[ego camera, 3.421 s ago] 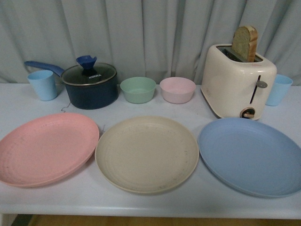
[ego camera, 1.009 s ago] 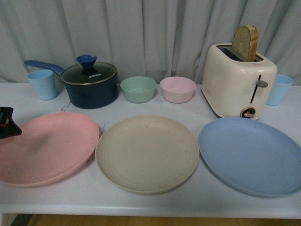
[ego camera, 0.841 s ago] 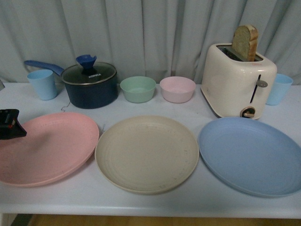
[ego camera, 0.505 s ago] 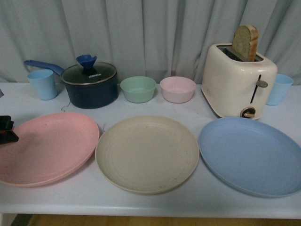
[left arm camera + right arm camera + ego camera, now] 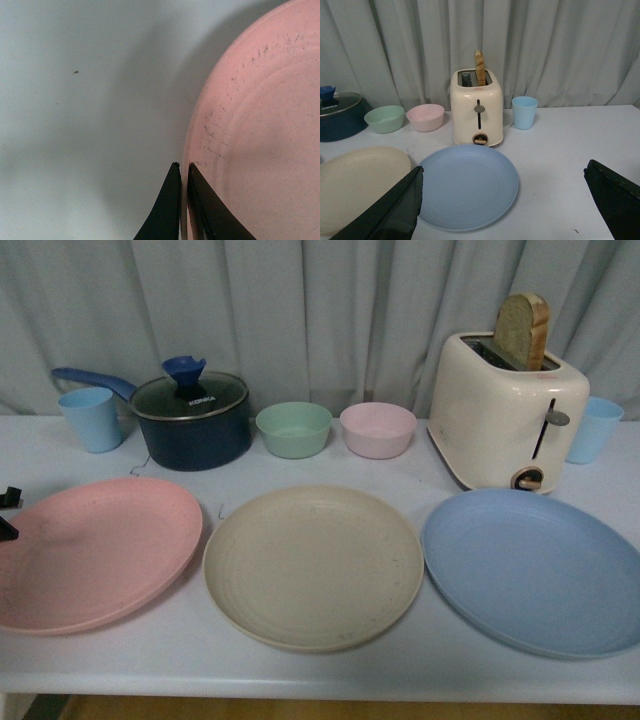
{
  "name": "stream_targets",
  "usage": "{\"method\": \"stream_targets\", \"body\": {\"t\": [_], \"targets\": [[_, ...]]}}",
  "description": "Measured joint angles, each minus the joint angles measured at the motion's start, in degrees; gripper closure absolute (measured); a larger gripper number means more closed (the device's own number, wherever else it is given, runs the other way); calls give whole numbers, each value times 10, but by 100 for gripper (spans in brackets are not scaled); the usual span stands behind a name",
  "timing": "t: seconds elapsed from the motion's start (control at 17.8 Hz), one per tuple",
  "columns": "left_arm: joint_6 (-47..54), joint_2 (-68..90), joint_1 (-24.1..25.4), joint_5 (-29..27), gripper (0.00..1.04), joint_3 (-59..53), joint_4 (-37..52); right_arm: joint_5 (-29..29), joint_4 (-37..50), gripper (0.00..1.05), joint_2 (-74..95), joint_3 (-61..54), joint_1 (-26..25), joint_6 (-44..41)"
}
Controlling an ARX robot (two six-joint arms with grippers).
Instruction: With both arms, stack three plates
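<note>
Three round matte plates line the bench (image 5: pixel 300 675) across the lower frame: pink plate (image 5: pixel 95 552), beige plate (image 5: pixel 313 566), blue plate (image 5: pixel 535 570). Left claw (image 5: pixel 182 167) pinches the pink plate's rim; right claw (image 5: pixel 502 172) gapes wide. Behind, mid-frame, two smooth bowls (image 5: pixel 293 430).

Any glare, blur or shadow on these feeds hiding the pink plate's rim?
Front view: dim, soft, no glare. Left wrist view: shadow darkens the table beside the pink plate; left end effector silhouetted black at the rim. Right wrist view: clearest; right end effector dark, featureless.
</note>
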Motion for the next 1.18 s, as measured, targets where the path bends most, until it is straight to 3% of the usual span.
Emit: {"method": "stream_targets", "body": {"t": [0.62,0.79,1.18], "targets": [[-40,-219,-11,-20,102,-61,-40,0,0,6,0,0,0,0],[-72,-277,-68,-29,102,-76,-45,0,0,6,0,0,0,0],[-193,-294,-280,-100,102,-120,-18,0,0,6,0,0,0,0]]}}
